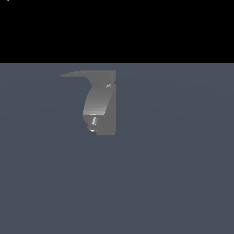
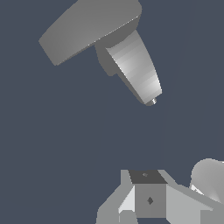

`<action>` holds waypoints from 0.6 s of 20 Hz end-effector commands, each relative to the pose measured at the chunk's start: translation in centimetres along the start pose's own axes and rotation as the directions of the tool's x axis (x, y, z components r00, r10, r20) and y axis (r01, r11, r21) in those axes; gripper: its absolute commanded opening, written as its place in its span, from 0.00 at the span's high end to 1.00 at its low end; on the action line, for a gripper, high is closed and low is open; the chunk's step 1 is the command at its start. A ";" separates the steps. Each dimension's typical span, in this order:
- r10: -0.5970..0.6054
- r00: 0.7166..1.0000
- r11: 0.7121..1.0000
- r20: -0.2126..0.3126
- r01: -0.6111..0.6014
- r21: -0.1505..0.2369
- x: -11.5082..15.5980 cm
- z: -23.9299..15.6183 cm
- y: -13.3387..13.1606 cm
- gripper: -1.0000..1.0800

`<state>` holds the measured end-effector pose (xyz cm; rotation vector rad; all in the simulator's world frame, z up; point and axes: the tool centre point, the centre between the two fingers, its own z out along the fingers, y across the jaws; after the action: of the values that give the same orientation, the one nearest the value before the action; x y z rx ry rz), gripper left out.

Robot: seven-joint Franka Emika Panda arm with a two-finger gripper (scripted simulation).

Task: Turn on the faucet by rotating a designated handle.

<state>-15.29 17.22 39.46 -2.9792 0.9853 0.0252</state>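
Note:
The faucet (image 1: 98,103) stands on the dark blue-grey floor: a curved shiny front, a darker blocky back and a tiny bright nozzle (image 1: 93,121). The handle (image 1: 82,73) is a thin dark grey lever at its top, tapering to a point toward the exterior view's left. In the wrist view the handle (image 2: 87,28) is a broad flat grey slab over the shiny faucet body (image 2: 135,70), with the nozzle (image 2: 153,101) at its tip. My gripper (image 2: 148,183) shows only in the wrist view, well apart from the faucet and touching nothing. Its fingers form one block with no gap.
The blue-grey floor (image 1: 173,173) spreads around the faucet, with black background behind it. A rounded light grey part (image 2: 210,179) sits beside my gripper in the wrist view. The arm is not in the exterior view.

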 end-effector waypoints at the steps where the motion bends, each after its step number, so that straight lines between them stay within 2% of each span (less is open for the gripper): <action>1: 0.051 0.999 0.999 0.000 -0.051 0.002 0.5 0.7 -1.3 1.00; 12: 0.261 0.965 0.965 0.001 -0.261 0.008 3.5 3.5 -6.2 1.00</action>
<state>-9.62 19.85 36.29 -2.8399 1.3245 0.0232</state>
